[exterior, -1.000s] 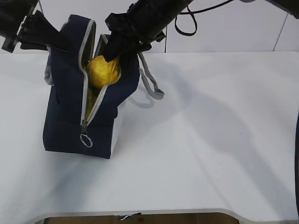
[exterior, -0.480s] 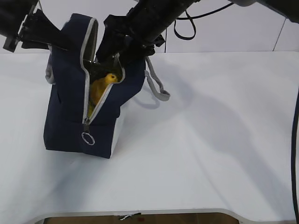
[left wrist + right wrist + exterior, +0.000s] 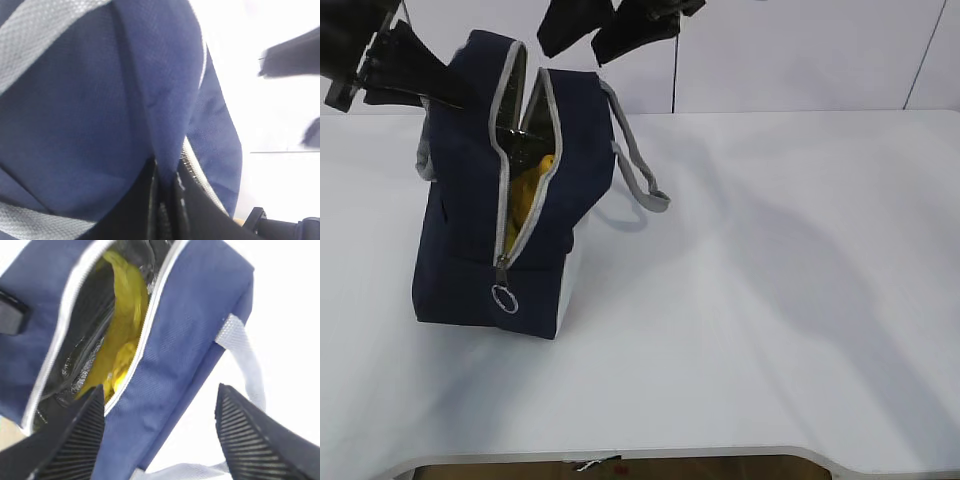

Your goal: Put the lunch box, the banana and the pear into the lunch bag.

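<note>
Two grippers work around the lunch bag (image 3: 500, 200), which stands upright on the white table (image 3: 770, 300) toward the left of the exterior view. At the far left, the left gripper (image 3: 415, 75) is pressed against the bag's upper left edge; in the left wrist view navy fabric and the grey zipper run down into its dark jaws, which look closed on that flap, though the fingertips themselves are hidden. The zipper is undone from the top down to the ring pull (image 3: 503, 298), leaving a long slit. Yellow fruit shows through that slit: the banana (image 3: 127, 300) curves down inside against the dark lining; the pear cannot be told apart from it. A grey handle (image 3: 638, 170) droops off the bag's right side. Above the opening, the right gripper (image 3: 160, 425) hangs clear of the bag, its ribbed fingers (image 3: 75, 440) spread wide and holding nothing.
</note>
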